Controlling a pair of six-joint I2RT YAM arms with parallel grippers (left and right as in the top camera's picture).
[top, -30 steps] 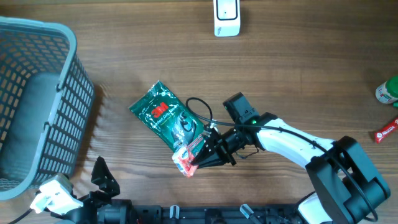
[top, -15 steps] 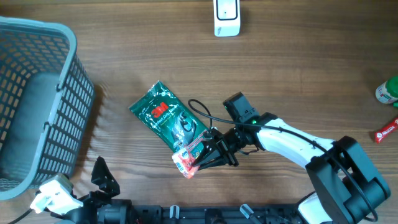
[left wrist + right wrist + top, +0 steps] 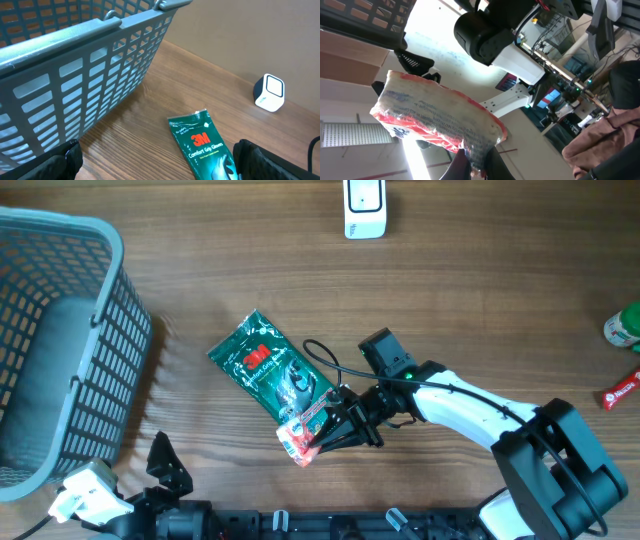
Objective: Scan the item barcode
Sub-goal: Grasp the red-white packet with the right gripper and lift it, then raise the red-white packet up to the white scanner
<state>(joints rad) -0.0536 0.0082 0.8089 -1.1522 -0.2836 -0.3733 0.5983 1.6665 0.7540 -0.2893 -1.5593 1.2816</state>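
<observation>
One red-and-white sachet (image 3: 298, 443), near the front edge of the table (image 3: 500, 290), pinched between the right gripper's (image 3: 322, 436) closed fingers. One green glove pack (image 3: 275, 375), mid-table. One white scanner (image 3: 364, 207), far edge. One grey basket (image 3: 128, 350), left edge. Left gripper (image 3: 160, 159): fingers wide apart.

A small crinkled packet (image 3: 298, 440), whitish with red edges and fine print, lies tilted at lower centre of the overhead view, pinched at one end by the right fingers (image 3: 342, 433). The white scanner (image 3: 364, 207) stands on the tabletop (image 3: 480, 290) at top centre, well apart.
</observation>
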